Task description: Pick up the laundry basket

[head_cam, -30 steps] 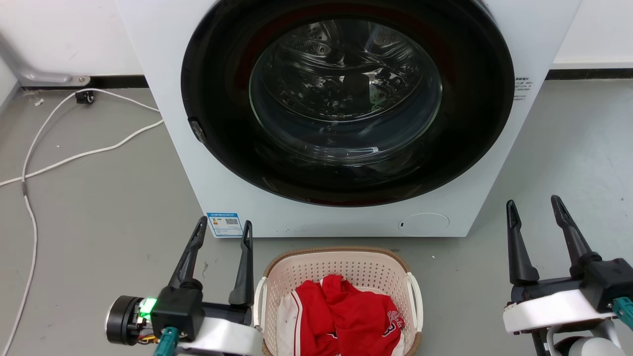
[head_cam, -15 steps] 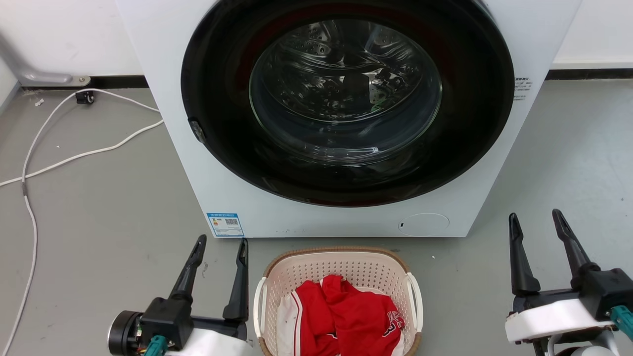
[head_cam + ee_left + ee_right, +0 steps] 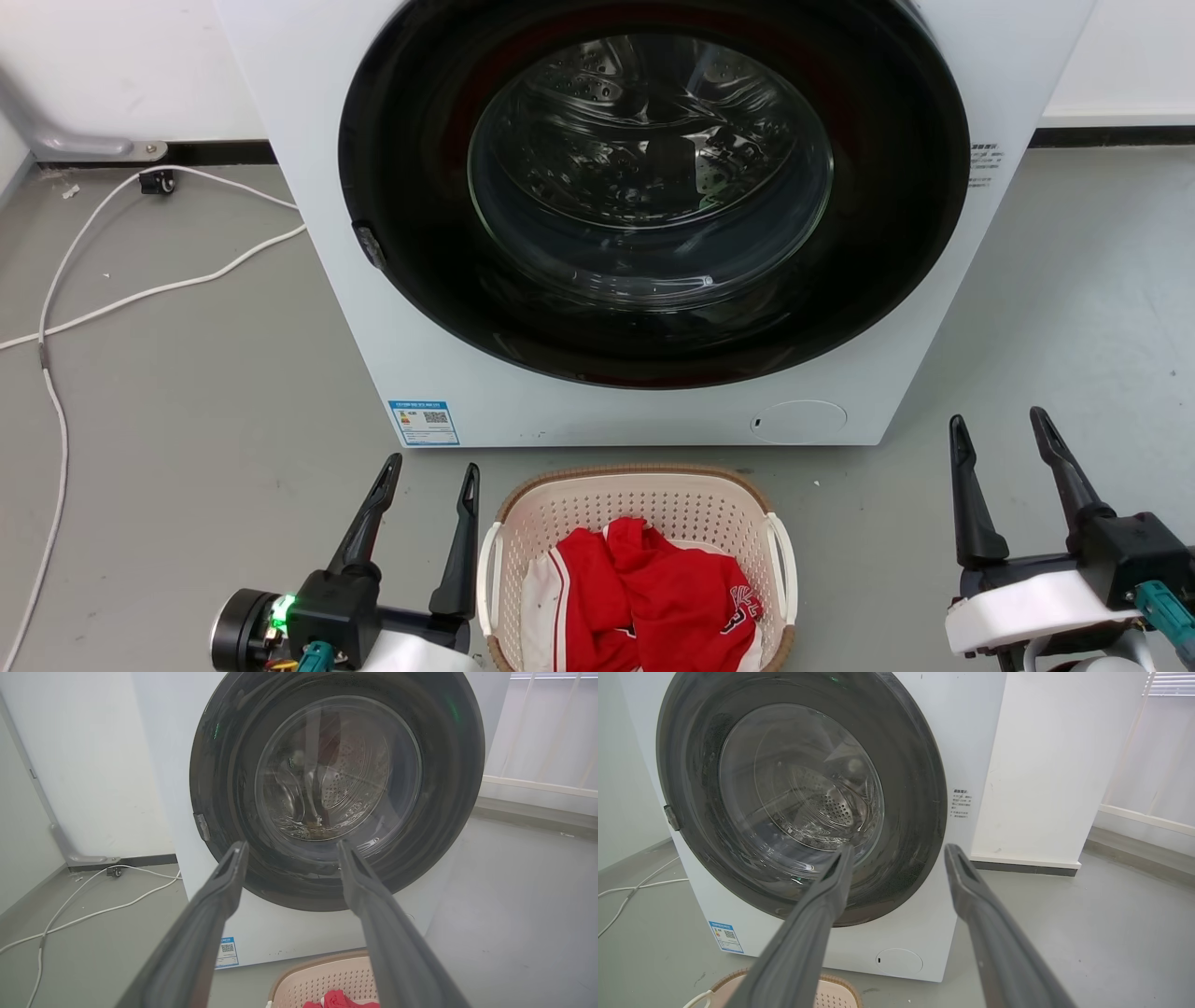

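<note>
Here the basket stands on the grey floor directly before the washer, between the two grippers and touched by neither. It is a cream, rounded-rectangular tub with perforated walls, a brown woven-look rim and a white handle on each side. A red garment with white trim lies inside it.

The left gripper sits just beside the basket's left handle, its fingers spread and empty, and a green light glows at its wrist. The right gripper is well apart to the right, likewise spread and empty. In the left wrist view the basket shows at the bottom edge.

Compared with half a second earlier, the left gripper has shifted slightly toward the basket, and its green light, then dark, is lit. The right gripper sits a little lower in the head view and has edged inward. Basket and garment are unchanged.
</note>
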